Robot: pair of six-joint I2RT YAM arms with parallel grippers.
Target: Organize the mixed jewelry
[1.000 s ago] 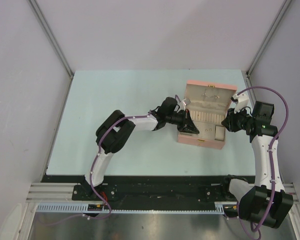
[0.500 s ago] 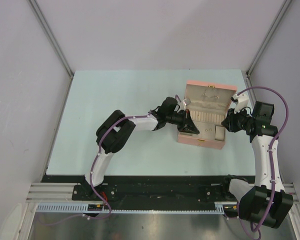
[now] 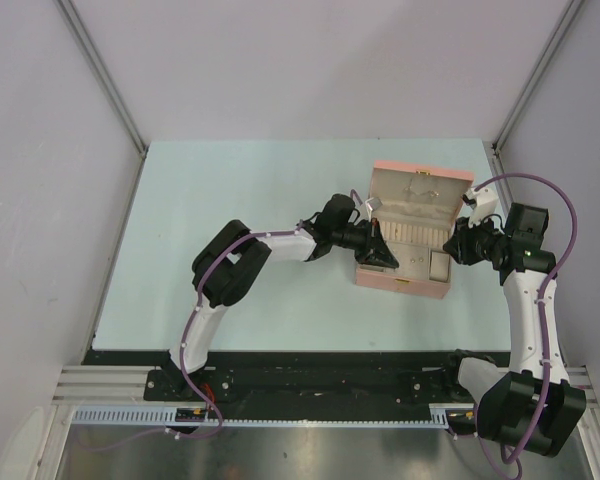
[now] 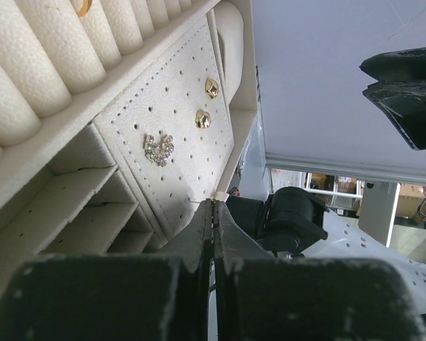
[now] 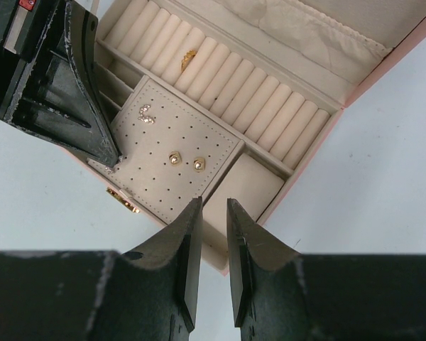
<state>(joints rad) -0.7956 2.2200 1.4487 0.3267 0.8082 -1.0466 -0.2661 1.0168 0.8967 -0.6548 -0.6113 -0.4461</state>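
An open pink rectangular jewelry box (image 3: 400, 288) sits on a pale blue-green table (image 3: 240, 190) with its lid tipped back and one robot arm at each side. We see the mixed jewelry inside the box. Two gold studs (image 5: 174, 158) and a sparkling crystal piece (image 5: 146, 114) sit on a perforated cream panel (image 5: 156, 181) at the front. A gold ring (image 5: 187, 58) is tucked between the cream ring rolls (image 5: 255, 92) behind it. We judge that the holes keep the small pieces apart and upright, and that the rolls pinch the ring so it cannot slide. The left gripper (image 4: 213, 206) reaches in from the box's left front corner, its claw pressed fully together with its tips at the near edge of the panel. A pale speck glints right at the tips, but we cannot tell whether it is pinched there or only lying beside them. That pose suggests a small piece being lined up with a hole. The right gripper (image 5: 213, 206) hangs by the box's right wall, near a cream padded cushion (image 5: 245, 188), with its claw parted only narrowly and nothing between the fingers. It is probably waiting, or placed to steady the box — we cannot tell whether it touches. A gold clasp (image 5: 122, 201) marks the front wall. No brand, label or writing is readable anywhere.
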